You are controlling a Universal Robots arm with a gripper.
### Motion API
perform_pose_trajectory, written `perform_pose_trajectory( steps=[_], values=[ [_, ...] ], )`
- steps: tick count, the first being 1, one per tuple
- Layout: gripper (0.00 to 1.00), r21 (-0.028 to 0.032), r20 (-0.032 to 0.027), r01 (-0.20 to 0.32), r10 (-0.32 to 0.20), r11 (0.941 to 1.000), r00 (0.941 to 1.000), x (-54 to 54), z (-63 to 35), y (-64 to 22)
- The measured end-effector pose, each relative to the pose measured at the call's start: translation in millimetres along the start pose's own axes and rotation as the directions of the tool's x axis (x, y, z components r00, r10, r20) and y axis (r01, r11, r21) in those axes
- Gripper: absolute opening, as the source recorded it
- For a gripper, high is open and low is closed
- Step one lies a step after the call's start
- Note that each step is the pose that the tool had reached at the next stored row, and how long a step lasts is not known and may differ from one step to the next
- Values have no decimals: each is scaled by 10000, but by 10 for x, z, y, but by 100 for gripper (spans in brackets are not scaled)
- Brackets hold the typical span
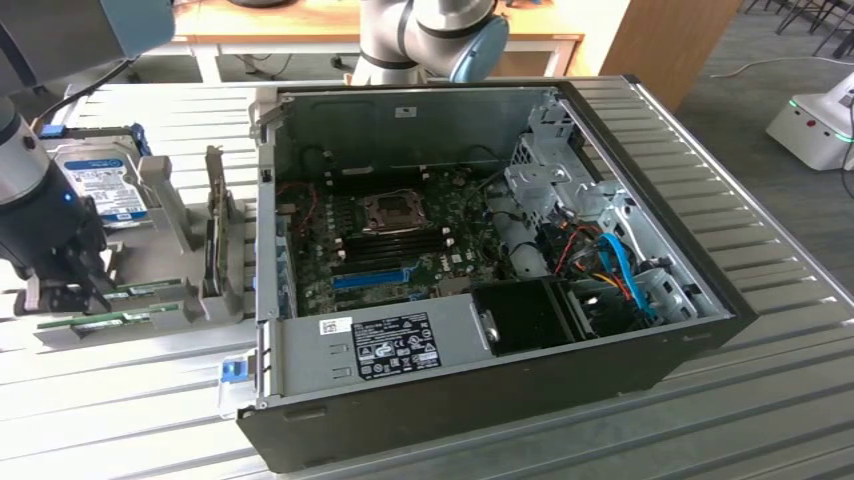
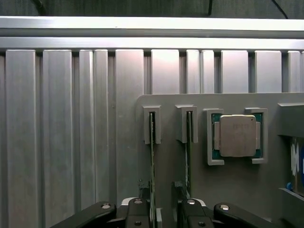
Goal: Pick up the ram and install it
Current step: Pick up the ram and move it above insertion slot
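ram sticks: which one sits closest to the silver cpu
The ram stick in the slot right beside the cpu; the other stick stands one slot farther away.

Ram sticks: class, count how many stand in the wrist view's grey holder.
2. The first ram stick stands on edge in the holder slot farther from the processor; the second ram stick in the nearer slot. The gripper covers part of the holder, so more could be hidden.

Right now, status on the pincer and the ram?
Pincer open, straddling the ram. Ram on edge in its grey holder, not gripped. Second stick close beside.
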State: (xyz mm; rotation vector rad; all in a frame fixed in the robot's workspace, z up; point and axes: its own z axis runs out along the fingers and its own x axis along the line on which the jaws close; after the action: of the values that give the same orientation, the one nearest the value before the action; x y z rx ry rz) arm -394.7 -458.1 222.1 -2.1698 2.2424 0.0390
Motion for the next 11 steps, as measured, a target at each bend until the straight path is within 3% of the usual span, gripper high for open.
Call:
perform_pose_trajectory(
  steps=[11],
  values=[
    [32,0,-1,0,0,10000,10000,2,72,0]
  ],
)
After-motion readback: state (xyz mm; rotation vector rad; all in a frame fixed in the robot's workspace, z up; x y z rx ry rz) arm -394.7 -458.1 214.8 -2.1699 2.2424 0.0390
